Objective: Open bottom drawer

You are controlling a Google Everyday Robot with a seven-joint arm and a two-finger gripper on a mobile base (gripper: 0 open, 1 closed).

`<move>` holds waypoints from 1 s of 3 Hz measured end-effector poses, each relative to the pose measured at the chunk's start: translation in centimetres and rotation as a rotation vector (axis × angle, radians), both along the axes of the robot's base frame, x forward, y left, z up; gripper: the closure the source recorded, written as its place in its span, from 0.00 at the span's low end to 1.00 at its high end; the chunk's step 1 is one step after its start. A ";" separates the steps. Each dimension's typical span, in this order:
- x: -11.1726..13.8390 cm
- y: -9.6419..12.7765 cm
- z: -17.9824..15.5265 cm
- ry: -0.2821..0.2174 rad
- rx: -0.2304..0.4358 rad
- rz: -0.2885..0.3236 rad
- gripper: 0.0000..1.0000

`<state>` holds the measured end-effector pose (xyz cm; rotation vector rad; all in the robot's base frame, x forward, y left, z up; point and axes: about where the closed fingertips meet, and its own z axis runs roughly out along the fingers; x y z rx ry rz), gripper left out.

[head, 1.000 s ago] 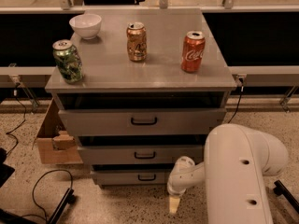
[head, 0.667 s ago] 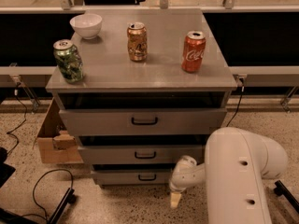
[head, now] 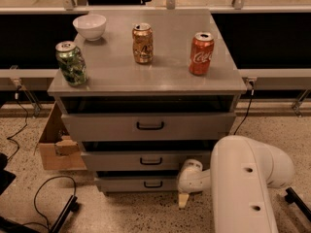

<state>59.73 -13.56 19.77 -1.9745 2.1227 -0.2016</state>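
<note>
The bottom drawer (head: 126,183) is the narrowest, lowest grey front of the three, with a small black bar handle (head: 153,184); it looks closed. My gripper (head: 183,200) hangs low at the drawer's right end, near the floor, to the right of the handle and apart from it. My white arm (head: 243,183) fills the lower right and hides the drawer's right end.
Above are the mid-sized drawer front (head: 146,160) and the widest drawer front (head: 148,125). On the cabinet top (head: 146,74) stand a white bowl (head: 89,26), a green can (head: 71,63), a gold can (head: 143,43) and a red can (head: 200,54). A cardboard box (head: 56,144) and cables (head: 43,198) lie left.
My gripper has shifted slightly toward the cabinet, beside the bottom drawer. The drawers have not moved.
</note>
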 end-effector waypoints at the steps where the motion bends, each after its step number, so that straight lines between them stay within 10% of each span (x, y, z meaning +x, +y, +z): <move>1: -0.1 0.4 -1.4 0.031 -0.019 -0.008 0.18; 3: -2.4 -1.5 -0.3 0.104 -0.089 -0.074 0.64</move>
